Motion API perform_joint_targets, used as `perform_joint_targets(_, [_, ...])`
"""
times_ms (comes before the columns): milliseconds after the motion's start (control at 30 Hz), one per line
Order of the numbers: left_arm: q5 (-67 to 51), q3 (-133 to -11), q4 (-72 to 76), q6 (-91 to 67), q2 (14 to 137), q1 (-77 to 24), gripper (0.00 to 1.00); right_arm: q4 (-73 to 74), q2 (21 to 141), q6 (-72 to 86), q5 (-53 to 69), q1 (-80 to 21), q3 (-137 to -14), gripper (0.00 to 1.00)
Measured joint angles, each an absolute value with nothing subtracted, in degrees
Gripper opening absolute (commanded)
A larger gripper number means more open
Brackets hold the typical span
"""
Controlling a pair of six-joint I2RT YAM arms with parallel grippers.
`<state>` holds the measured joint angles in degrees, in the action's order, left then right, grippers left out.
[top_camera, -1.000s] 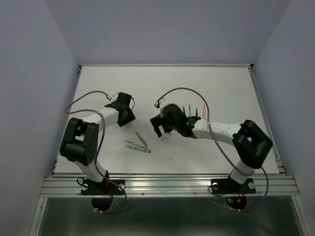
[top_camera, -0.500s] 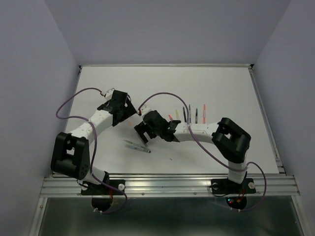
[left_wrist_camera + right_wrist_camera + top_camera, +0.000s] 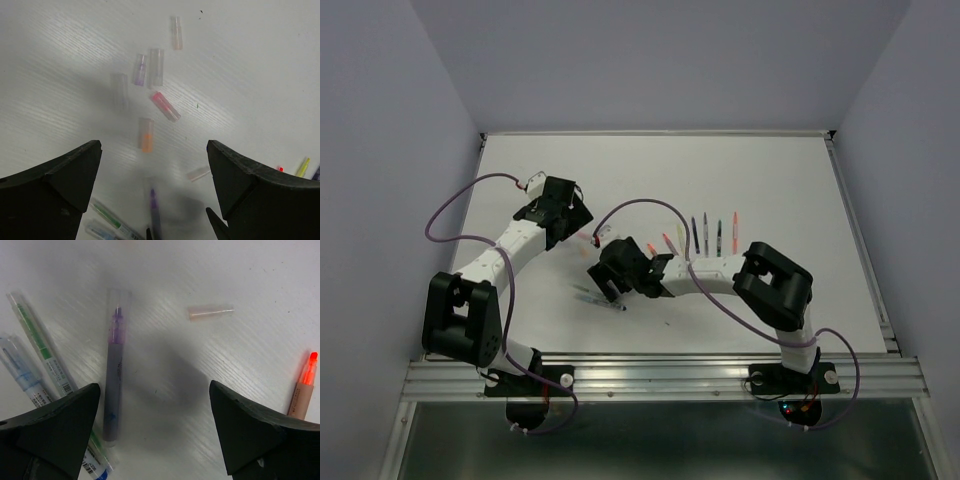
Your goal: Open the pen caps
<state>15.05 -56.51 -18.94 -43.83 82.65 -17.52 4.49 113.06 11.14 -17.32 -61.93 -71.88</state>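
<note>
Three capped pens lie together on the white table: a purple pen (image 3: 114, 375), a green pen (image 3: 42, 347) and a blue pen (image 3: 20, 370). My right gripper (image 3: 154, 387) hovers open just above them, the purple pen inside its left jaw, nothing held. It shows over the pens in the top view too (image 3: 610, 270). My left gripper (image 3: 152, 147) (image 3: 555, 215) is open and empty above several loose pen caps, among them a red cap (image 3: 165, 106) and an orange cap (image 3: 146, 135). The purple pen (image 3: 154, 215) lies below them.
A row of uncapped pens (image 3: 706, 235) lies right of the right gripper, one orange-tipped pen (image 3: 303, 385) near its right finger. A loose pinkish cap (image 3: 210, 313) lies beyond the jaws. The right forearm (image 3: 710, 270) stretches low across the table. Raised rails (image 3: 850, 220) edge the table.
The right arm has swung left, from the pen row to above the capped pens. The left gripper has opened and shifted slightly back and left over the caps.
</note>
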Motion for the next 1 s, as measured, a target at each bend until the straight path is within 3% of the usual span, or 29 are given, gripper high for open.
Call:
perform_joint_targets(133, [15.1, -56.5, -19.1, -44.0, 82.7, -17.5, 0.99, 4.6, 114.0, 12.6, -18.1, -62.3, -72.0, 0.79])
perform_joint_targets(267, [15.1, -56.5, -19.1, -44.0, 82.7, -17.5, 0.99, 4.6, 114.0, 14.3, -18.3, -62.7, -71.9, 0.51])
perform_joint_targets(367, [15.0, -56.5, -19.2, -44.0, 82.7, -17.5, 0.99, 4.7, 114.0, 15.3, -18.4, -62.7, -71.9, 0.48])
perform_joint_targets(500, [15.0, -56.5, -19.2, -44.0, 82.7, -17.5, 0.99, 4.5, 114.0, 16.5, -18.8, -62.8, -71.6, 0.27])
perform_joint_targets(567, [15.1, -56.6, -19.2, -44.0, 82.7, -17.5, 0.99, 4.3, 114.0, 16.9, -19.0, -62.9, -71.5, 0.23])
perform_joint_targets(667, [14.9, -56.9, -19.4, -44.0, 82.7, -17.5, 0.99, 4.1, 113.8, 17.2, -19.2, -63.0, -71.1, 0.03])
perform_joint_targets(1000, [10.0, -57.1, -18.7, -43.2, 80.9, -17.5, 0.99, 4.3, 107.7, 14.9, -20.1, -63.0, -65.2, 0.01])
